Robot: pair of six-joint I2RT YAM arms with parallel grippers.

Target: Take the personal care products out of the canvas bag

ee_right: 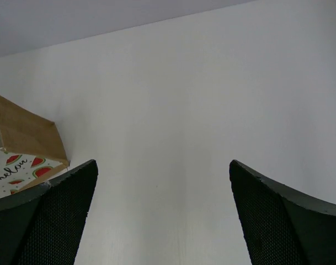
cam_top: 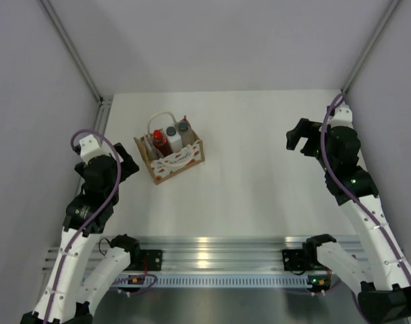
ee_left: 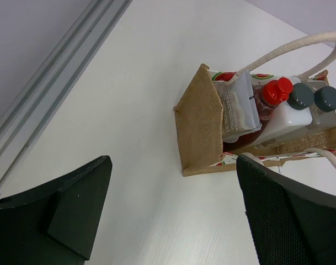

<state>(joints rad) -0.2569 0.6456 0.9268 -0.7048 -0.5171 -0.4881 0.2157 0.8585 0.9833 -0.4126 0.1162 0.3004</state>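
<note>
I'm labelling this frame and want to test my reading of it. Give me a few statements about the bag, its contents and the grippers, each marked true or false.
1. The red bottle stands inside the canvas bag. True.
2. The left gripper is shut on a bottle. False: it is open and holds nothing.
3. The flat tube lies outside the bag. False: it sits in the bag, beside the red bottle.
4. The right gripper is open and empty. True.
5. The bag sits nearer the right gripper. False: it is nearer the left gripper.
</note>
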